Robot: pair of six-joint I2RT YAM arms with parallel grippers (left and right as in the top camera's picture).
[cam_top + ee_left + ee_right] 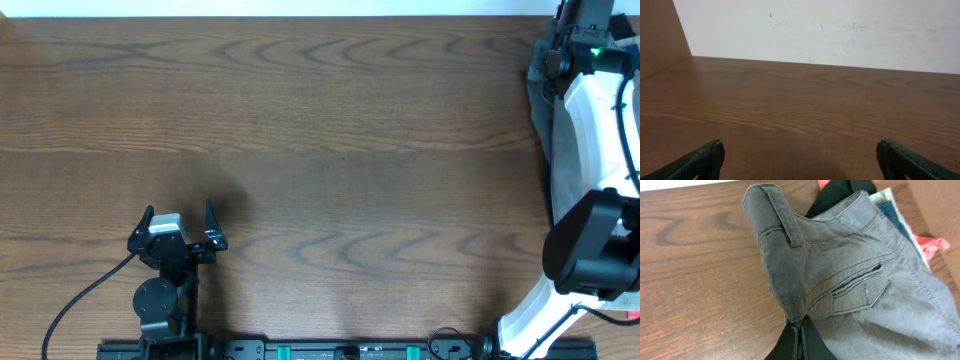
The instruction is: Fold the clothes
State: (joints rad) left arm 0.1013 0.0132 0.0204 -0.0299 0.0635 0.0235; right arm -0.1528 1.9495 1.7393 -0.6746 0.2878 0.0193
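Note:
The light grey shorts [840, 280] fill the right wrist view, with waistband, belt loop and a stitched pocket showing. My right gripper [800, 327] is shut on a pinched fold of their cloth and holds it over the table. In the overhead view the shorts [553, 110] hang as a grey strip at the far right edge, mostly hidden behind the right arm. My left gripper [180, 228] is open and empty well over the table near the front left. Its two fingertips frame bare wood in the left wrist view [800, 160].
Other clothes lie behind the shorts in the right wrist view: a black garment [840, 195], a blue denim piece [892, 212] and a red piece [932, 245]. The wooden table [330, 150] spreads between the arms. A white wall [840, 30] rises behind it.

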